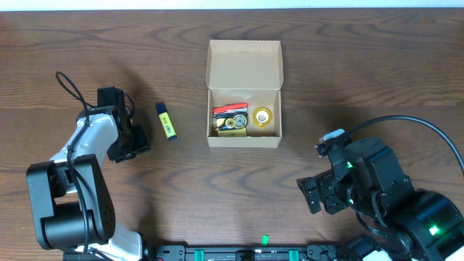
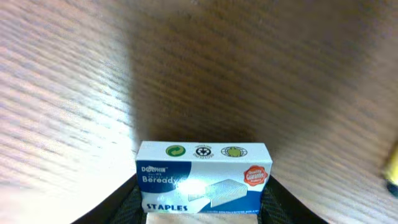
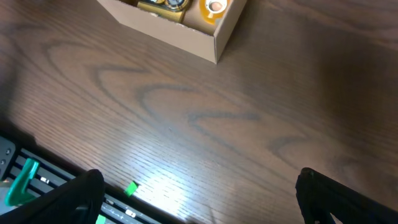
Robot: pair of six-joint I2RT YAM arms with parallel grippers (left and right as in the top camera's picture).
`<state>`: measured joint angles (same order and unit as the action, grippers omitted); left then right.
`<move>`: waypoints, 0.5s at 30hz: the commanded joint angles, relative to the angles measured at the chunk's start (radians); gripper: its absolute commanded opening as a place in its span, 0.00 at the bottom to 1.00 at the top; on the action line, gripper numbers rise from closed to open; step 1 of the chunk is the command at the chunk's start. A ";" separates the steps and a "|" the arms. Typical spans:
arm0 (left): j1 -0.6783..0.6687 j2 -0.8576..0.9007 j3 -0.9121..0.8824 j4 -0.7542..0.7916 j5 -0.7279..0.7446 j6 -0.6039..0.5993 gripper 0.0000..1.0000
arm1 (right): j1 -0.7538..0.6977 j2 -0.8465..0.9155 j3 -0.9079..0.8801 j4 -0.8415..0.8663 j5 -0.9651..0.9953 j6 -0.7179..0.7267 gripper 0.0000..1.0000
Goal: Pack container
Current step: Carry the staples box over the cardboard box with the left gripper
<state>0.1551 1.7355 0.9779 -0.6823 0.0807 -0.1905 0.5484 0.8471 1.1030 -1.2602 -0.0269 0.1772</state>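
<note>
The container (image 1: 244, 64), a tan cardboard box with its lid flap folded back, stands at the table's middle and holds a tape roll (image 1: 262, 116), a red item and a yellow one. My left gripper (image 2: 203, 205) is low at the left of the table (image 1: 130, 141). Its fingers (image 2: 130, 205) press both sides of a blue-and-white staples box (image 2: 204, 177), which is being lifted off the wood. My right gripper (image 3: 199, 193) hovers open at the front right (image 1: 319, 192), with nothing between its fingers (image 3: 336, 196). The container's corner (image 3: 186, 34) shows in the right wrist view.
A yellow highlighter (image 1: 166, 120) lies between the left gripper and the container, and shows at the right edge of the left wrist view (image 2: 392, 168). A black rail (image 1: 239, 254) with a small green tab (image 1: 265, 238) runs along the front edge.
</note>
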 commanded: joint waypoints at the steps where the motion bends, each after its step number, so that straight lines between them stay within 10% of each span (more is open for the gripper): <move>1: 0.001 0.011 0.118 -0.043 0.016 -0.019 0.27 | 0.007 -0.003 -0.002 -0.001 0.000 0.001 0.99; 15: -0.304 0.011 0.534 -0.230 0.052 -0.147 0.19 | 0.007 -0.003 -0.002 -0.001 0.000 0.001 0.99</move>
<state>-0.0963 1.7439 1.4696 -0.9047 0.1081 -0.2623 0.5484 0.8471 1.1030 -1.2602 -0.0269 0.1772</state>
